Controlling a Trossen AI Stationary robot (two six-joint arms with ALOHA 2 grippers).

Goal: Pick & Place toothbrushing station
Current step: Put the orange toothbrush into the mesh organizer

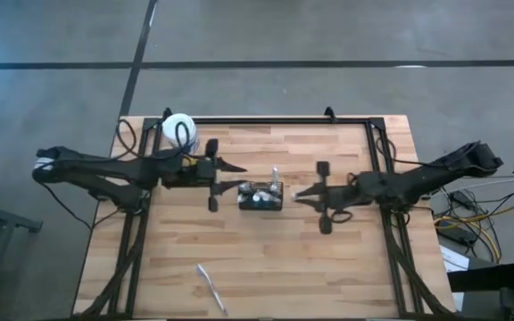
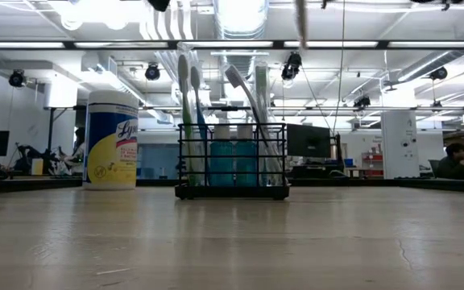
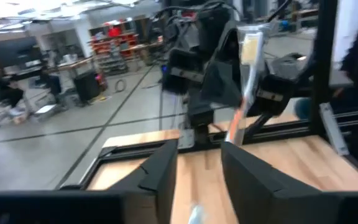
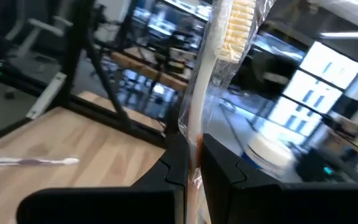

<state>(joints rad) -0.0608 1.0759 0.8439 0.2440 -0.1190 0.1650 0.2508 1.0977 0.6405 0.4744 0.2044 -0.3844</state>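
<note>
The black wire-mesh caddy (image 1: 261, 197) stands on its base at the middle of the wooden table, and several toothbrushes stand upright in it (image 2: 232, 165). My right gripper (image 1: 297, 195) hovers just right of the caddy, shut on a plastic-wrapped toothbrush (image 4: 219, 74) with a pale head and an orange-and-white handle; it also shows in the left wrist view (image 3: 244, 81). My left gripper (image 1: 230, 178) hovers just left of the caddy, open and empty. Another toothbrush (image 1: 211, 287) lies flat near the table's front edge. My right gripper pinches the toothbrush's handle (image 4: 191, 149) between its two fingers. The fingers come level from the table's right and lie across the handle. The toothbrush stands nearly upright, head up, lifted clear of the table. Its lower end shows at the top of the low view (image 2: 300, 20).
A yellow wipes jar with a white lid (image 1: 178, 132) stands at the table's far left corner; it also shows in the low view (image 2: 111, 138). Black frame rails (image 1: 266, 119) run along the table's far and side edges. Bare wood lies in front of the caddy.
</note>
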